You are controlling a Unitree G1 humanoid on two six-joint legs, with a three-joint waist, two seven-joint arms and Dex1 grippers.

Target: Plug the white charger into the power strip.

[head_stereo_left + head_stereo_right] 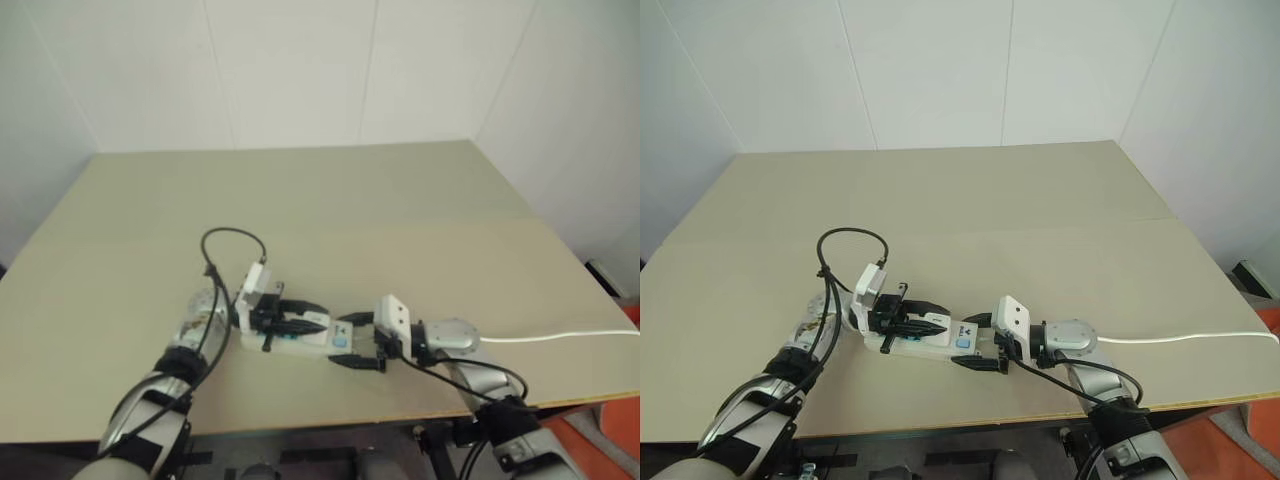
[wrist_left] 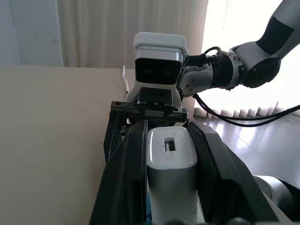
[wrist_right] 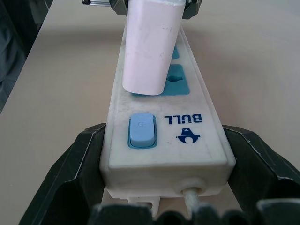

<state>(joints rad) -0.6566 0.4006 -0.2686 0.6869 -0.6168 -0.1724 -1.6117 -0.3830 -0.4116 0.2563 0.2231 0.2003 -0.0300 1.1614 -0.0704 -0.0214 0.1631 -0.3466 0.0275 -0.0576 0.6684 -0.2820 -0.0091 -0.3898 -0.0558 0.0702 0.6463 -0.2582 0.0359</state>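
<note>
left gripper (image 2: 168, 154) – clamps white charger (image 3: 151, 47) | right gripper (image 3: 164, 154) – braces power strip (image 3: 164, 136), frame centre | risk – tilted charger misses socket, jams

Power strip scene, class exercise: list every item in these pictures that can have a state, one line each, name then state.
power strip: flat on the table, its cord end between the right gripper's fingers.
white charger: upright on a blue socket face; whether fully seated cannot be told.
left gripper: shut on the white charger.
right gripper: fingers on either side of the power strip's end.
</note>
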